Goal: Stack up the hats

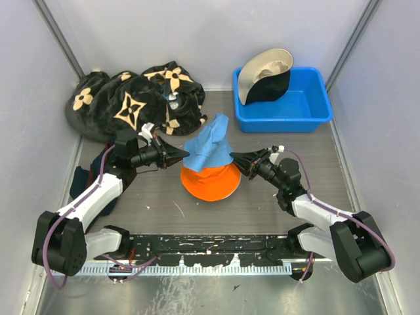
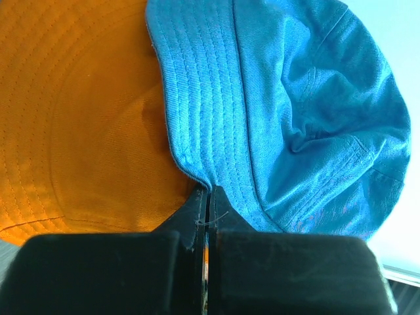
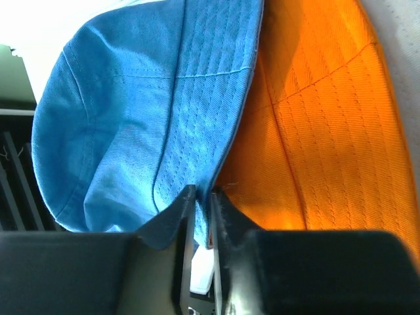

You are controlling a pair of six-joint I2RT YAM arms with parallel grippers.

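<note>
We see the left pincer [image 1: 186, 155] and the right pincer [image 1: 233, 157] both gripping the blue hat [image 1: 210, 146] at frame centre, over the orange hat [image 1: 210, 185].

L fingers [image 1: 177, 155], R fingers [image 1: 240, 159] on edges of blue hat [image 1: 211, 146] atop orange hat [image 1: 211, 185].

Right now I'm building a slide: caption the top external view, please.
Left end effector and right end effector pinch the blue hat by its brim over the orange hat.
</note>
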